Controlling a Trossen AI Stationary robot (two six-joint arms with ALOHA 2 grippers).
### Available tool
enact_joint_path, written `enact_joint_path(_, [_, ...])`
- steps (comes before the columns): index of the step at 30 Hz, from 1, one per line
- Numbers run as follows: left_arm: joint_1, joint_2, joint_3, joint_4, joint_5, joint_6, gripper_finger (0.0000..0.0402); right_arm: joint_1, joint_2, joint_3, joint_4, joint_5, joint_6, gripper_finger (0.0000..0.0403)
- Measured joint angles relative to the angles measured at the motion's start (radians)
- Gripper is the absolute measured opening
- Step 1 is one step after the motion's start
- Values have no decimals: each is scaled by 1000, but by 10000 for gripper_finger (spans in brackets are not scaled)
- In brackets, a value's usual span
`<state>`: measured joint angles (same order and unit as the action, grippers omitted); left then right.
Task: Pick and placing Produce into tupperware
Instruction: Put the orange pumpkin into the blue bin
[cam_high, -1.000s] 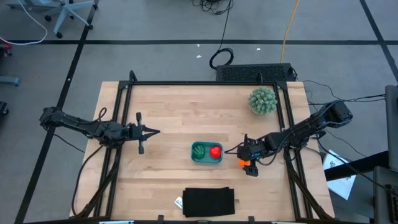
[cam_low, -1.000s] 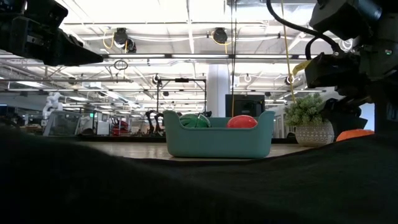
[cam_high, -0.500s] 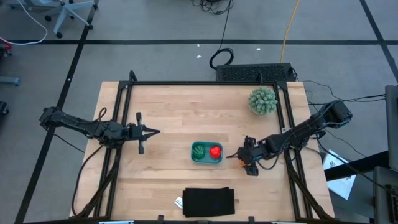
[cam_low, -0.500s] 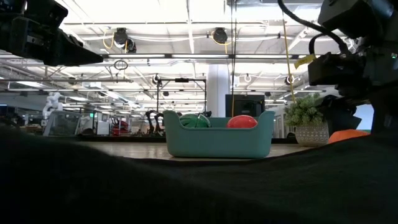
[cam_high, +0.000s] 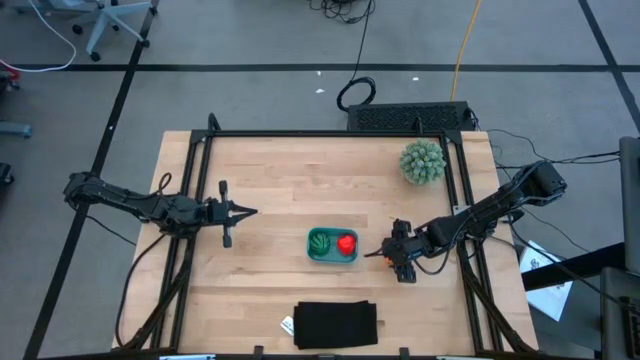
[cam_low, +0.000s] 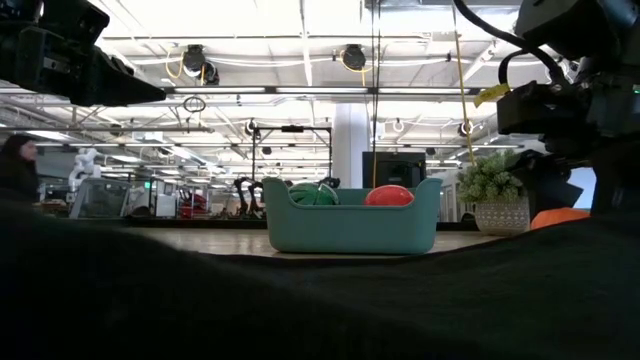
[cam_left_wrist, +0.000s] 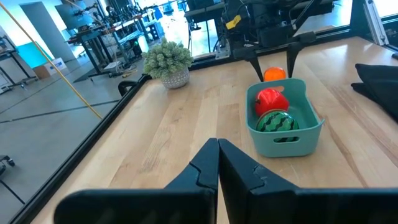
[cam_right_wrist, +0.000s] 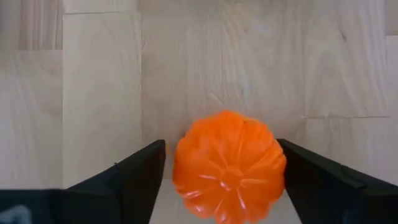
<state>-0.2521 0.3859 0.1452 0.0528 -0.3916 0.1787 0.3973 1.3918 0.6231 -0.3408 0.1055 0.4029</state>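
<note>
Left gripper (cam_high: 250, 211) hovers at the left of the table, fingers pressed together, gripping nothing. Mid-table, the teal tupperware (cam_high: 332, 245) has the striped green ball (cam_high: 320, 241) and red piece (cam_high: 346, 241) inside. Just right, the right gripper (cam_right_wrist: 221, 171) straddles the orange ball (cam_right_wrist: 229, 165), fingers apart, not touching.

- Teal tupperware (cam_high: 331, 257): small rounded-rectangular tub, upright on the table
- Striped green ball (cam_high: 320, 242): lying inside the tupperware, at its left end
- Red piece (cam_high: 346, 242): inside the tupperware, just beside the green ball
- Orange ribbed ball (cam_right_wrist: 228, 165): on the bare wood right of the tupperware, near it but apart
</note>
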Motion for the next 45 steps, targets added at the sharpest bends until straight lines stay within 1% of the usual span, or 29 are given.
enact_joint_path(5, [0,0,0,0,0,0,15,0,0,0,0,0,-16,245])
enact_joint_path(8, [0,0,0,0,0,0,15,0,-1,1,0,0,-25,233])
enact_joint_path(10, [0,0,0,0,0,0,15,0,-1,1,0,0,-30,233])
enact_joint_path(14, [0,0,0,0,0,0,15,0,-1,1,-7,-2,-34,253])
enact_joint_path(16, [0,0,0,0,0,0,15,0,-1,2,-12,-3,-34,257])
enact_joint_path(19, [0,0,0,0,0,0,15,-1,-3,2,-15,-7,-34,248])
enact_joint_path(22, [0,0,0,1,0,0,15,-10,-12,4,-19,-43,-38,237])
enact_joint_path(25, [0,0,0,1,0,0,15,-29,-23,20,-34,-79,-39,236])
enact_joint_path(31, [0,0,0,1,0,0,15,-60,-27,91,-124,-108,-86,247])
enact_joint_path(37, [0,0,0,2,0,0,15,-79,-28,172,-198,-108,-151,239])
enact_joint_path(45, [0,0,0,2,0,0,15,-102,-53,290,-313,-108,-216,243])
